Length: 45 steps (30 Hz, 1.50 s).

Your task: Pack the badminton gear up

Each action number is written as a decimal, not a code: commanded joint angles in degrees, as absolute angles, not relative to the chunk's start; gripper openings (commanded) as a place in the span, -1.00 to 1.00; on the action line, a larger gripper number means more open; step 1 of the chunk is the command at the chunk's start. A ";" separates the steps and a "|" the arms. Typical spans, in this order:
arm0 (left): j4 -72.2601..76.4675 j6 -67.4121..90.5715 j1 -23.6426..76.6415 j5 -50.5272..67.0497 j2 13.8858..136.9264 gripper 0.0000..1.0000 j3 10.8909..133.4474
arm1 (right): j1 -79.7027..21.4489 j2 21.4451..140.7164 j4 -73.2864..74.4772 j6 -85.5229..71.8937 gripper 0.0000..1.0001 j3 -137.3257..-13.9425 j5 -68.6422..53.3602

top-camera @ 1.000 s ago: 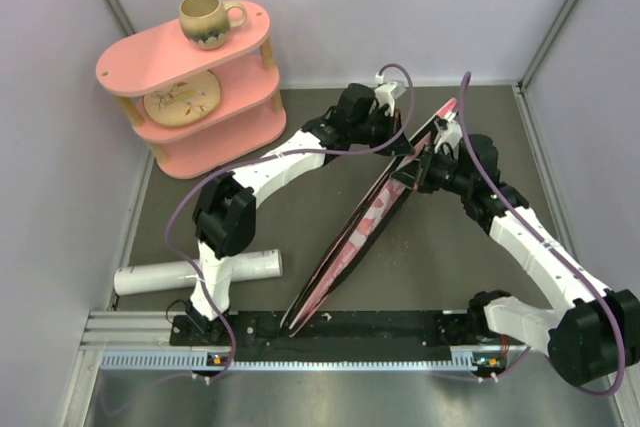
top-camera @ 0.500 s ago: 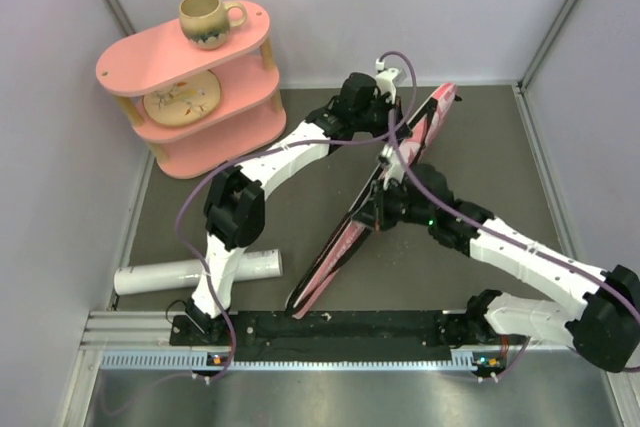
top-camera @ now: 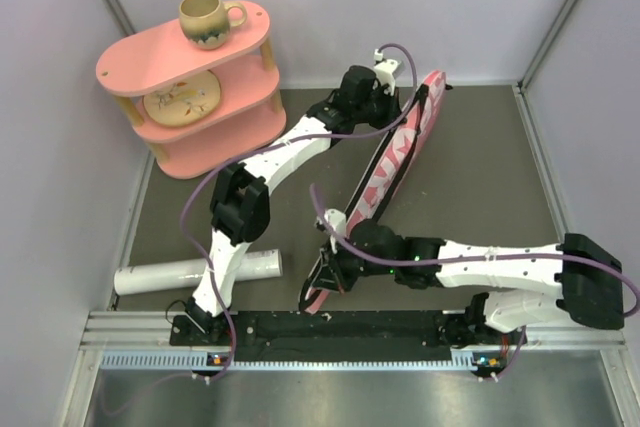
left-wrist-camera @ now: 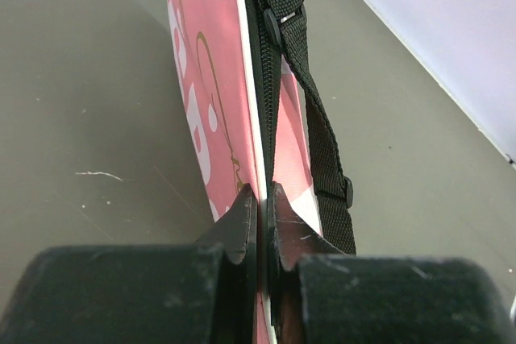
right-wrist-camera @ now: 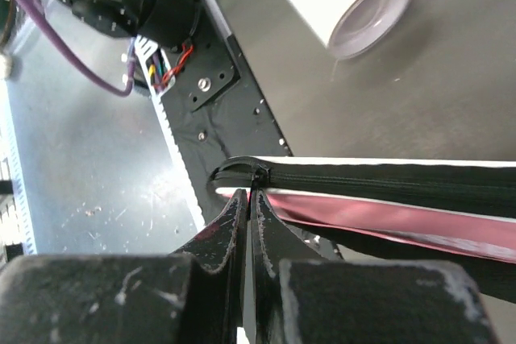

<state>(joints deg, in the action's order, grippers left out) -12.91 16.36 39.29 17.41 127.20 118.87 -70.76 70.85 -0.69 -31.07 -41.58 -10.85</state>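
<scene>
The pink racket bag (top-camera: 392,162) stands on edge, running from the back centre to the front rail. My left gripper (top-camera: 398,115) is shut on its upper edge beside the zip (left-wrist-camera: 266,102); the black strap (left-wrist-camera: 310,94) hangs on its right. My right gripper (top-camera: 325,277) is shut on the zip pull (right-wrist-camera: 258,176) at the bag's narrow handle end (right-wrist-camera: 387,191), where the zip is closed. The white tube (top-camera: 197,273) lies at the front left, and its open end (right-wrist-camera: 355,26) shows in the right wrist view. Rackets and shuttlecocks are hidden.
A pink three-tier shelf (top-camera: 195,87) stands at the back left with a brown mug (top-camera: 207,19) on top and a dish (top-camera: 181,97) on its middle tier. The black front rail (top-camera: 400,327) lies just below the bag's end. Grey walls close in three sides.
My right gripper has slid down the bag's edge from near the head to the handle end, drawing the zip shut. The bag's head has tilted back a little; the left gripper still holds it.
</scene>
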 commanded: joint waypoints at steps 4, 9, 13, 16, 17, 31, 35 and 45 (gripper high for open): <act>-7.20 9.24 38.23 9.32 128.23 -1.00 123.31 | -79.36 76.63 -7.65 -29.80 -1.00 -44.38 -12.83; -9.05 7.03 38.15 7.91 128.67 -1.00 125.24 | -82.61 79.54 -6.60 -28.92 -1.00 -45.26 -13.88; -10.19 5.37 37.97 7.12 128.23 -1.00 126.03 | -83.50 82.00 -4.31 -28.92 -1.00 -45.01 -13.62; -10.81 5.01 37.79 6.68 127.80 -1.00 126.12 | -83.50 83.32 -3.87 -29.27 -1.00 -44.56 -12.75; -11.16 5.01 37.71 6.59 127.71 -1.00 126.12 | -83.58 84.28 -3.08 -29.27 -1.00 -44.82 -12.31; -21.35 -3.85 38.32 -2.27 122.18 -1.00 124.11 | -83.32 65.69 11.94 -26.63 -0.24 -48.16 13.21; -21.88 -9.13 39.64 -8.16 119.45 -1.00 119.89 | -81.13 55.83 18.79 -29.78 -0.06 -47.46 23.79; -23.56 -18.44 47.28 -22.31 119.87 -1.00 121.72 | -76.64 27.79 32.60 -40.95 0.03 -39.38 44.37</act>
<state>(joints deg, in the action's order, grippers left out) -26.04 -10.11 42.98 -13.30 123.11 120.09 -76.99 35.94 24.80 -36.34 -41.36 33.47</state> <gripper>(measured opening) 0.035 0.513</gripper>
